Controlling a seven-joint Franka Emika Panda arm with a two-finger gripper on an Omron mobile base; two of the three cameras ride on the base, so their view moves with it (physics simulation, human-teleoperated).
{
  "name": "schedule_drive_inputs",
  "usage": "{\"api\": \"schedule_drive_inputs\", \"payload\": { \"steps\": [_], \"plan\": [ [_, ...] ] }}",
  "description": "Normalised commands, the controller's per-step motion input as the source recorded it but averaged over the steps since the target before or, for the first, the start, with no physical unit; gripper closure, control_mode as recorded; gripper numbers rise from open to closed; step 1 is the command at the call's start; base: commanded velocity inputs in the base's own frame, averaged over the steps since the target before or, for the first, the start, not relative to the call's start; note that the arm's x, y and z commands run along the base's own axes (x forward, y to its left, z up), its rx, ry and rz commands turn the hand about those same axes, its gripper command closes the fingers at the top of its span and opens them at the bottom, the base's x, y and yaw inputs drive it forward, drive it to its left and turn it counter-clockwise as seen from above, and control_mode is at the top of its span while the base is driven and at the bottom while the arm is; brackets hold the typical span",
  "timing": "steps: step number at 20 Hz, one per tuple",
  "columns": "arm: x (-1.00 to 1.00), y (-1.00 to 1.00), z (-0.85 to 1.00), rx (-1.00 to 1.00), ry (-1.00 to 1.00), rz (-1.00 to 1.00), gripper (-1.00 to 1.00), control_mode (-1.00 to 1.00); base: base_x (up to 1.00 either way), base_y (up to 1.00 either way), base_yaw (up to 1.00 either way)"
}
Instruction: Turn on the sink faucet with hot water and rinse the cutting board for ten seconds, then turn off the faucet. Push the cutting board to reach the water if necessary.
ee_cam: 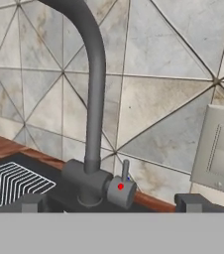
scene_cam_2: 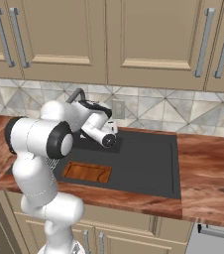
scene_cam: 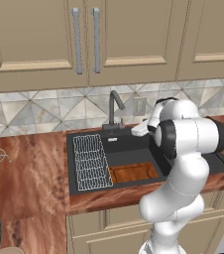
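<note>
Faucet first: the sink faucet (ee_cam: pixel 95 99) stands big and close in your hand view, a dark grey pipe going up and bending over at the top. At its bottom sits a small lever (ee_cam: pixel 125 171) that points up, on a round knob with a red dot. Your gripper (ee_cam: pixel 109 204) is just in front of that lever. You can see its 2 dark finger tips (ee_cam: pixel 27 203) low in the hand view, far apart from each other, with nothing between them, so the gripper is wide open and holds nothing.

In the left base view the faucet (scene_cam: pixel 115 108) stands at the back of the sink (scene_cam: pixel 148 144), against the tiled wall. The sink is a big black box set in the brown wood counter (scene_cam: pixel 29 173). The cutting board (scene_cam: pixel 135 172) lies flat in the sink, near the front edge, well away from the faucet. A white wire rack (scene_cam: pixel 91 161) lies just left of the board.

In the right base view you see the board (scene_cam_2: pixel 87 171) again, at the front left of the sink (scene_cam_2: pixel 148 163). The white arm reaches over the sink to the back. A grey wall plate (ee_cam: pixel 222 149) sits on the tiles to the right of the faucet.
</note>
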Motion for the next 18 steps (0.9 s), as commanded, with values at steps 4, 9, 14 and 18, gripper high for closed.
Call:
{"api": "schedule_drive_inputs", "payload": {
  "steps": [4,9,14,18],
  "plan": [
    [0.2,0.0,-0.01,0.01,0.0,0.0,-1.0,-1.0,0.0,0.0,0.0],
    [0.21,0.0,-0.03,0.01,0.0,0.0,-1.0,-1.0,0.0,0.0,0.0],
    [0.19,0.0,-0.07,0.0,0.0,0.0,-1.0,-1.0,0.0,0.0,0.0],
    [0.13,0.05,-0.09,0.0,0.0,0.0,-1.0,-1.0,0.0,0.0,0.0]
  ]
}}
